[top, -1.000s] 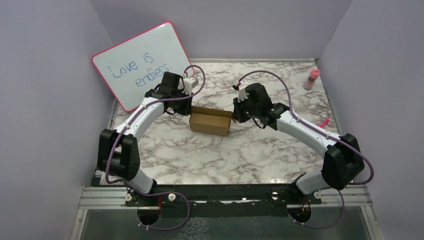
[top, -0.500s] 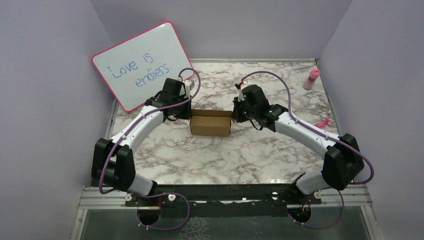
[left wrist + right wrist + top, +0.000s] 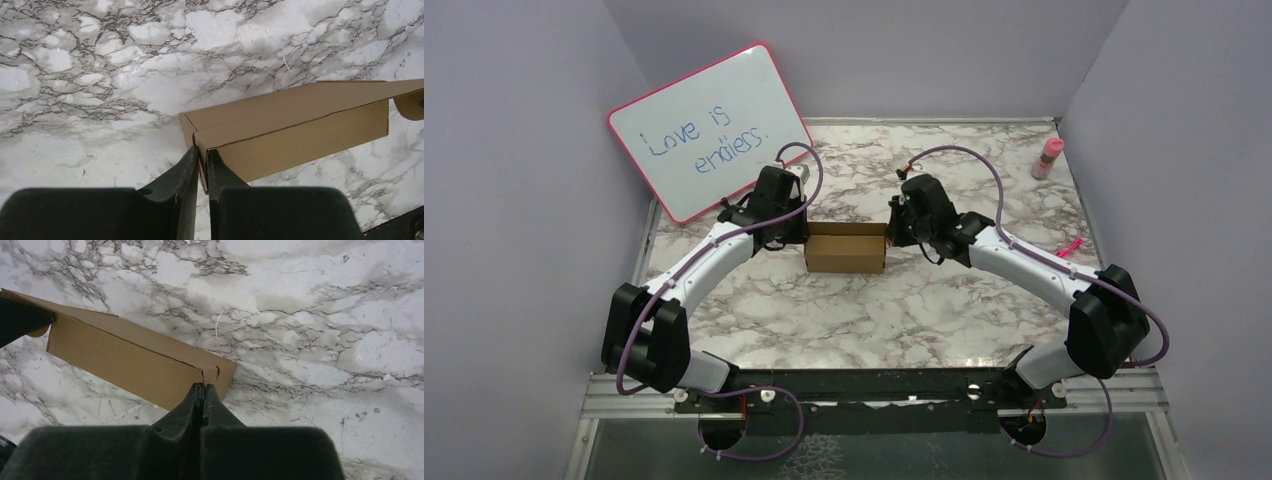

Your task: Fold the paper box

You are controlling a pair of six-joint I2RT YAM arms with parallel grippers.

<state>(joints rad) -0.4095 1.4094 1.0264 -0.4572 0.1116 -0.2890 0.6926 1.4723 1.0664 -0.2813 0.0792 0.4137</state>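
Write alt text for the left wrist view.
The black left gripper is shut on the near corner of a plain brown cardboard box, which lies on a white, grey-veined marble table.

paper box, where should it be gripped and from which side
Pinch a short end wall at its top edge, coming in from that end along the length of the paper box. The walls are thin upright cardboard, narrow enough for nearly shut jaws, as the left gripper does at the left end corner.

High rear overview; close downward wrist views; common ground: paper box [image 3: 845,248]
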